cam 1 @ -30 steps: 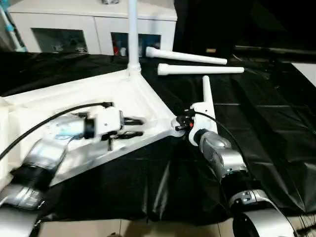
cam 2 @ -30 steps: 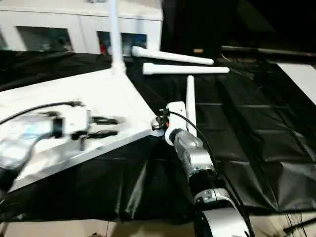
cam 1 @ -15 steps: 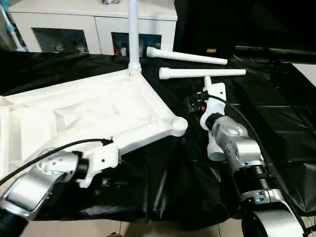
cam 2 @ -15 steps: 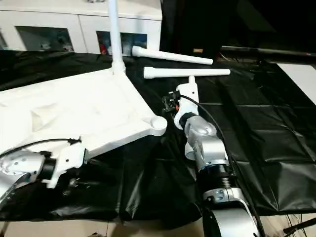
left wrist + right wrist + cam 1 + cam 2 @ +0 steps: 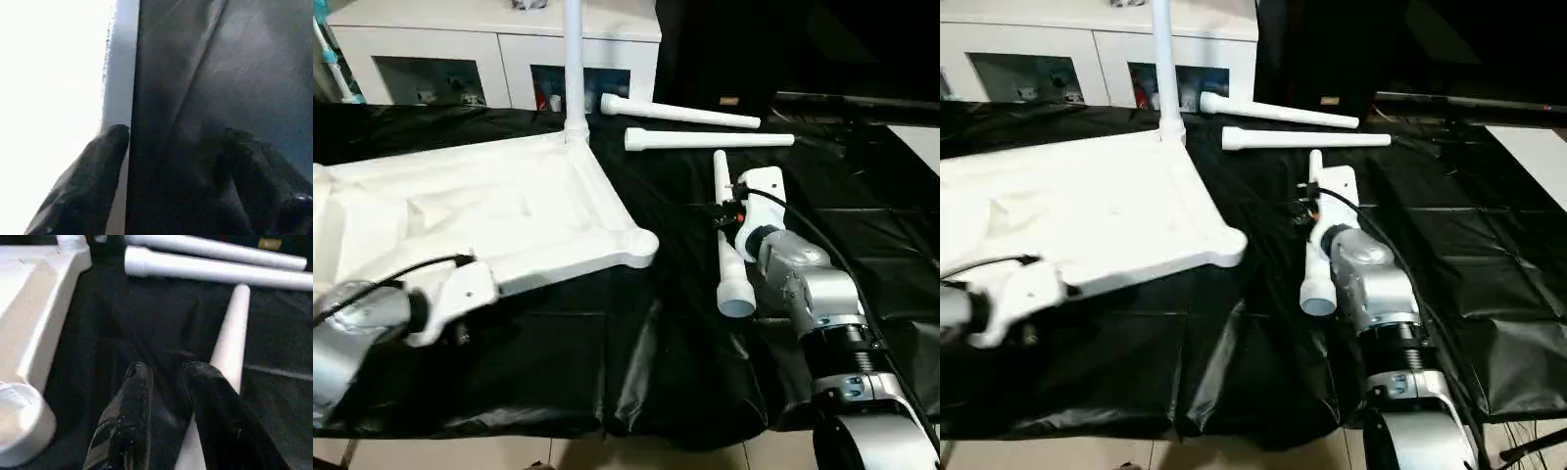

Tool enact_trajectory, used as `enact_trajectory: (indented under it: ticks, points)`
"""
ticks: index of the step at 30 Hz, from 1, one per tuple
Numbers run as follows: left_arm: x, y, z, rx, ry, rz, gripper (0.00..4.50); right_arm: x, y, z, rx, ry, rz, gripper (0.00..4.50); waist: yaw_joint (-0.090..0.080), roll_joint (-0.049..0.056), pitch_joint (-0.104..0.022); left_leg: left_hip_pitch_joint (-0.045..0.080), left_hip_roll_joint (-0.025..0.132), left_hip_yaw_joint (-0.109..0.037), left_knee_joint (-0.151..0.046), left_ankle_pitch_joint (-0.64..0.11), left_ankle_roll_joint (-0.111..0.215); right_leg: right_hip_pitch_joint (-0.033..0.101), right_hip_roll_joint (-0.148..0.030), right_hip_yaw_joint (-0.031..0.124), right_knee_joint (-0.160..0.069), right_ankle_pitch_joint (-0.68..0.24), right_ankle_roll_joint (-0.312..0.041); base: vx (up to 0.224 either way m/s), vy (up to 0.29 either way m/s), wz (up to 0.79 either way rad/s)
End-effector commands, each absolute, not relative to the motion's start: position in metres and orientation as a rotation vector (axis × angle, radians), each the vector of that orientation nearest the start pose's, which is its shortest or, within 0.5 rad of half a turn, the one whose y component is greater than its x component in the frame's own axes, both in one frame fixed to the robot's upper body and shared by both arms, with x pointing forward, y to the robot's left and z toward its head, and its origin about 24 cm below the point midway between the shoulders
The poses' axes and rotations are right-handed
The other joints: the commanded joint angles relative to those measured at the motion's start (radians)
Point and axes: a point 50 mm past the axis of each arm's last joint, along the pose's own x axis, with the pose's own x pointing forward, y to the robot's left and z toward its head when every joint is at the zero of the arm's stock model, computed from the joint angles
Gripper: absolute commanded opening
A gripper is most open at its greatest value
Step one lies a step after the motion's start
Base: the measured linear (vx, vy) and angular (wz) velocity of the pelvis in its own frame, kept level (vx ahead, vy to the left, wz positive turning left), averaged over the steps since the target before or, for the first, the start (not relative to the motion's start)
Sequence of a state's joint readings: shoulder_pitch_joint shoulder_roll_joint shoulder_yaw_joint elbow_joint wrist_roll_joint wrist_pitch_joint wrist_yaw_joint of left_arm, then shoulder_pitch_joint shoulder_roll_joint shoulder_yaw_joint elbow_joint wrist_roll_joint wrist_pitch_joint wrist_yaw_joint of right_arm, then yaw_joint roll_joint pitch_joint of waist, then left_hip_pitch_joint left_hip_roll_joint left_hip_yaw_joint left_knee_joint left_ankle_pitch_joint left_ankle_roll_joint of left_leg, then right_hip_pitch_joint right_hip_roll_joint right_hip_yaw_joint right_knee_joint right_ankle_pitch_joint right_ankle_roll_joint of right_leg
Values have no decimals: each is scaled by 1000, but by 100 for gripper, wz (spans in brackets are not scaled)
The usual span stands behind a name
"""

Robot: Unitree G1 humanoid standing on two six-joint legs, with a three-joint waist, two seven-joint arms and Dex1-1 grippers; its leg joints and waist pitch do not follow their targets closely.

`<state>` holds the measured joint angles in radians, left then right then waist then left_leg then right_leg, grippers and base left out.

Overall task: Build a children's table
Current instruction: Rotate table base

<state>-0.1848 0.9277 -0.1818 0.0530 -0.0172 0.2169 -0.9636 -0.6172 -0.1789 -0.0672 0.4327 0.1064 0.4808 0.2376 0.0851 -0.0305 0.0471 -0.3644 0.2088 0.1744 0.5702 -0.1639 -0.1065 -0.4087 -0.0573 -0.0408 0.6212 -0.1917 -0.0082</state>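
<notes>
Both arms have pulled back. Left gripper (image 5: 171,171) gapes wide beside the tabletop (image 5: 489,211); right gripper (image 5: 168,377) sits slightly apart beside a smooth white leg (image 5: 726,235). Tabletop lies upside-down on crinkly black sheet (image 5: 636,362).

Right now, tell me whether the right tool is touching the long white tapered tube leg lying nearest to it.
Apart. The right wrist view shows the right tool with nothing between its fingers; the tube leg lies beside it on the black sheet.
</notes>
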Motion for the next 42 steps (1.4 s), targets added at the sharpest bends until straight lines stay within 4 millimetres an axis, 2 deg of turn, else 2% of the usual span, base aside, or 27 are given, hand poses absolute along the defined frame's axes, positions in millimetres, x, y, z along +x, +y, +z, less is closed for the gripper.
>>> enact_trajectory:
  ticks: [1,2,4,5,6,8,9,11,12,14,16,18,19,20,22,25,30,34,35,42]
  points:
    - [258,271,96,794,563,-835,384,360,-161,91,-23,307,224,125,-3,15,-59,16,9,3,-59,-205,-37,45,-53,42,-61,-131,-154,0,0,0]
    - [257,270,100,766,538,-842,419,360,-162,91,-28,314,220,125,-3,16,-58,16,9,3,-60,-203,-38,45,-53,42,-60,-130,-156,0,0,0]
    - [256,266,106,717,497,-853,422,361,-164,91,-29,326,212,125,-2,16,-59,17,9,3,-59,-204,-39,45,-54,42,-59,-127,-162,0,0,0]
    - [255,262,111,678,467,-862,423,361,-166,91,-23,341,205,152,-2,15,-59,17,9,4,-59,-202,-41,44,-53,41,-58,-126,-165,0,0,0]
    - [253,254,120,616,410,-889,431,363,-169,89,-23,383,184,159,-2,11,-59,16,10,4,-59,-198,-38,45,-51,41,-59,-117,-170,0,0,0]
    - [247,236,133,515,321,-953,448,366,-176,86,-38,456,161,162,-2,10,-58,19,10,6,-55,-210,-46,42,-50,39,-54,-119,-192,0,0,0]
    - [245,229,136,480,295,-982,450,367,-179,85,-39,475,147,173,1,5,-57,19,10,8,-55,-213,-44,41,-50,39,-56,-124,-190,0,0,0]
    - [245,216,137,443,258,-1011,450,371,-181,86,-45,503,123,204,-1,4,-55,13,7,8,-54,-219,-43,42,-50,40,-57,-152,-174,0,0,0]
    - [247,207,137,424,232,-1014,450,374,-183,87,-48,519,100,204,-4,-2,-54,13,7,8,-54,-226,-45,42,-50,40,-59,-181,-162,0,0,0]
    - [250,201,136,413,223,-1011,450,377,-182,88,-35,537,103,218,-6,0,-55,12,7,6,-50,-239,-58,42,-52,42,-58,-220,-145,0,0,0]
    - [250,194,134,406,227,-1017,450,378,-181,85,-9,591,101,244,-7,-2,-53,12,8,5,-49,-247,-60,40,-51,41,-61,-227,-137,0,0,0]
    - [250,191,134,400,231,-1023,450,379,-180,83,-4,616,109,244,-9,-5,-55,10,7,4,-48,-240,-60,42,-51,40,-58,-220,-133,0,0,0]
    - [250,186,134,388,228,-1036,450,379,-179,80,7,646,115,244,-12,-11,-57,9,7,5,-46,-229,-57,43,-50,40,-57,-202,-137,0,0,0]
    - [250,183,134,382,225,-1044,450,379,-179,78,14,660,116,244,-11,-8,-57,9,7,5,-46,-222,-55,42,-51,40,-56,-192,-143,0,0,0]
    - [250,180,135,371,223,-1051,450,379,-178,76,44,685,126,244,-12,-9,-59,9,7,6,-44,-210,-52,44,-50,40,-53,-165,-150,0,0,0]
    - [251,176,137,371,219,-1055,450,376,-176,68,63,762,122,244,-13,-18,-58,4,6,7,-43,-186,-46,47,-50,38,-51,-141,-156,0,0,0]
    - [252,168,136,364,214,-1072,450,371,-170,55,173,828,161,244,-10,-16,-58,6,8,7,-43,-199,-48,46,-53,38,-52,-162,-155,0,0,0]
    - [252,163,136,367,217,-1078,450,368,-172,47,161,869,156,244,-9,-19,-57,6,9,6,-43,-215,-52,44,-54,37,-54,-191,-153,0,0,0]
    - [253,163,136,367,216,-1079,450,367,-173,45,163,878,148,216,-9,-22,-57,6,9,6,-42,-216,-53,44,-54,37,-55,-200,-149,0,0,0]
    - [253,161,137,370,215,-1083,450,363,-181,38,176,905,115,186,-9,-19,-56,9,9,4,-43,-254,-63,38,-53,36,-59,-237,-141,0,0,0]
